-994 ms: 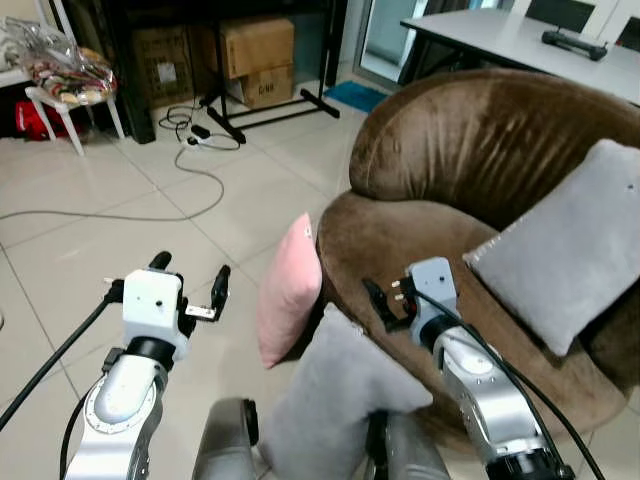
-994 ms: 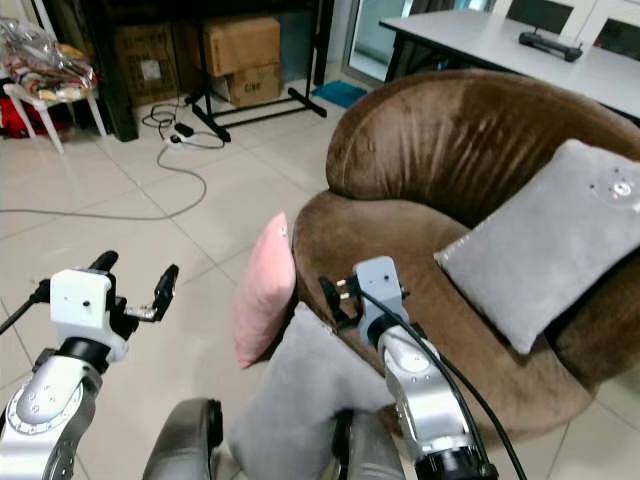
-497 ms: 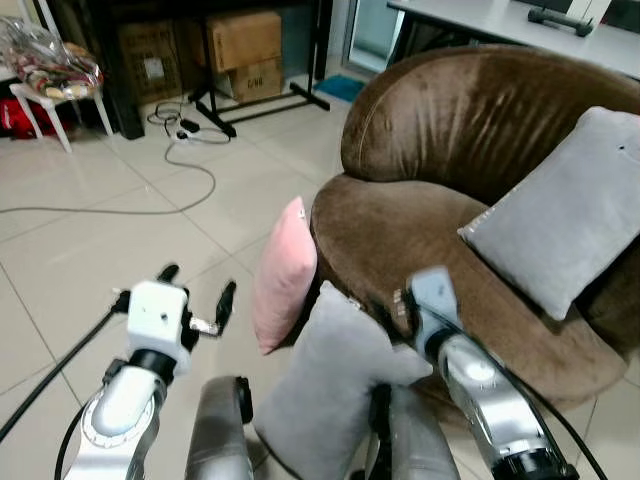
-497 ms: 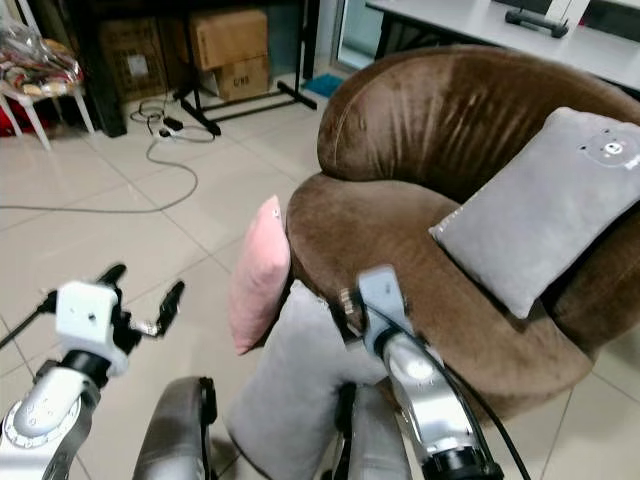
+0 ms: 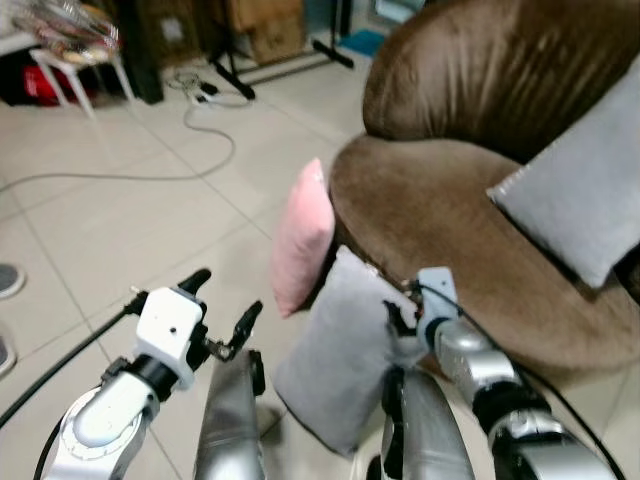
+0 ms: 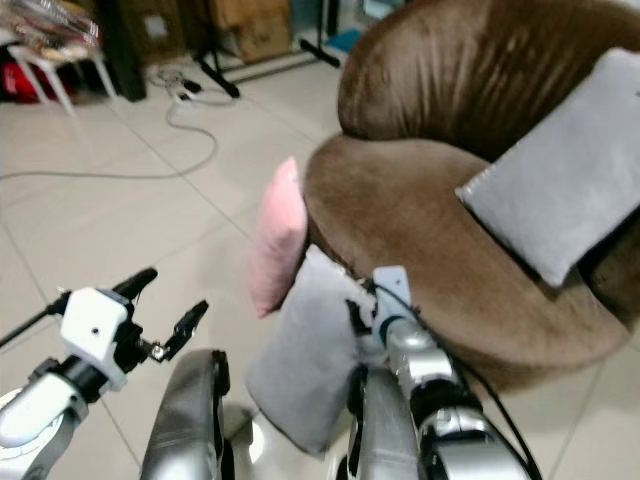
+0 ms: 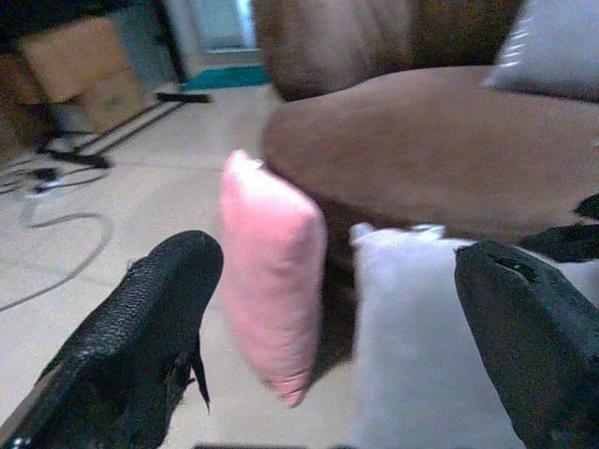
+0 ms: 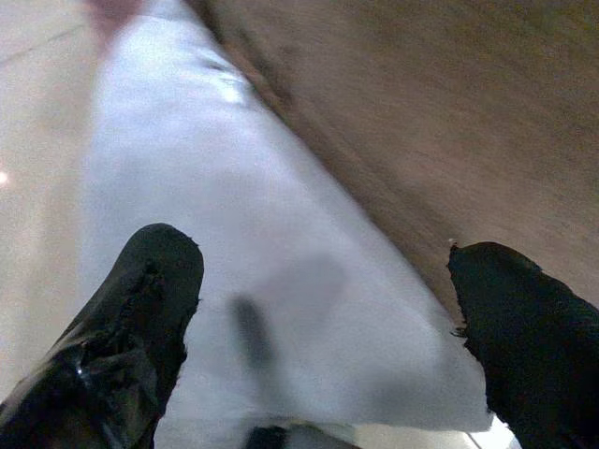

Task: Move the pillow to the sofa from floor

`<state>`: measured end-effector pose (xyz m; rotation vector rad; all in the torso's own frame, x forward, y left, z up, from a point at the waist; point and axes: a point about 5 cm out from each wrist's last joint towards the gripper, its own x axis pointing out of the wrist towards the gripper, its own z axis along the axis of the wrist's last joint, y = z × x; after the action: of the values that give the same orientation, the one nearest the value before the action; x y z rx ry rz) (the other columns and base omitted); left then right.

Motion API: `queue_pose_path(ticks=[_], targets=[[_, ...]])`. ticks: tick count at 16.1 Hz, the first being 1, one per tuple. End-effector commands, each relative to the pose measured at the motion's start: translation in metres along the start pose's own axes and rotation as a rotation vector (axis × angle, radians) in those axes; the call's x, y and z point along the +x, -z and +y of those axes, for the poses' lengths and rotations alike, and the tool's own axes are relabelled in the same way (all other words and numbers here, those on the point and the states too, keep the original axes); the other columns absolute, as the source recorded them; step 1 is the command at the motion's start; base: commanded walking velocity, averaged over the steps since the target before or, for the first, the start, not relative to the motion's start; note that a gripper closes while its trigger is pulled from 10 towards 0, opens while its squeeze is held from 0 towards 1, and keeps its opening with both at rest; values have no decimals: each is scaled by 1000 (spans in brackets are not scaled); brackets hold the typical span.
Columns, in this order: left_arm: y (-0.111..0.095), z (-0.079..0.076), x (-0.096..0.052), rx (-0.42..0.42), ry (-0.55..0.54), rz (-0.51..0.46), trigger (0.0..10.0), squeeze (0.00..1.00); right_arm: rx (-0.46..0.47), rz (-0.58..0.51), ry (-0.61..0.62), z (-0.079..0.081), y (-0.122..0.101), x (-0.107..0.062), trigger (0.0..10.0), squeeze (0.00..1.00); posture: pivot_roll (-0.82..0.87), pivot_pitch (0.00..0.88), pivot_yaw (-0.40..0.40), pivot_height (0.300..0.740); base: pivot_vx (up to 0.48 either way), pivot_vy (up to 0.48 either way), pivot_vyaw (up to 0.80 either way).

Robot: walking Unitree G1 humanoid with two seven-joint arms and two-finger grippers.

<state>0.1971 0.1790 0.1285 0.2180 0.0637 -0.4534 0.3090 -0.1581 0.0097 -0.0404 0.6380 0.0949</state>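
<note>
Grey pillow (image 5: 340, 360) stands on the tiled floor (image 5: 120, 230), leaning on the brown sofa (image 5: 450, 220) front. The right hand (image 8: 328, 346), fingers apart, sits at its upper edge; the left hand (image 5: 222, 320), also spread, hovers beside it. A pink pillow (image 5: 303, 235) leans just behind. Farther off, a cable (image 5: 150, 170) crosses the floor; another grey cushion (image 5: 580, 200) rests on the seat.

Pale tiled floor (image 5: 90, 240) across left and centre. Grey cable (image 5: 150, 172) snaking over tiles, upper left. Cardboard boxes (image 5: 270, 25) and black stand legs (image 5: 285, 65) at top. White chair (image 5: 75, 65) top left.
</note>
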Motion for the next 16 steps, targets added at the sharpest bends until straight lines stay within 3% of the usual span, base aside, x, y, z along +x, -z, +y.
queue_pose_path(ticks=[1,4,6,7,8,9,16], targets=[[-5,-5,-4,-10,52,-1,10000,0,4,0,39,-9,0,1,10000,1000,186,187,-23,542,0,0,0],[-6,-4,-2,-20,70,0,10000,0,-2,-20,52,-11,-4,2,10000,1000,189,201,-23,542,0,0,0],[-5,-6,0,-33,139,10,10000,0,-50,-3,49,-11,-1,2,10000,1000,192,217,-19,542,0,0,0],[-6,-11,0,-60,231,25,10000,0,-82,24,57,-10,5,3,10000,1000,204,233,-14,542,0,0,0],[-7,-11,-1,-71,262,27,10000,0,-87,35,59,-9,7,3,10000,259,216,239,-9,542,0,0,0],[-9,-10,-1,-76,273,27,10000,0,-92,45,58,-7,8,3,10000,0,224,244,-6,542,0,0,0],[-16,-5,-20,-37,272,71,10000,0,-96,106,22,15,25,3,10000,0,307,281,-14,542,0,0,0]])
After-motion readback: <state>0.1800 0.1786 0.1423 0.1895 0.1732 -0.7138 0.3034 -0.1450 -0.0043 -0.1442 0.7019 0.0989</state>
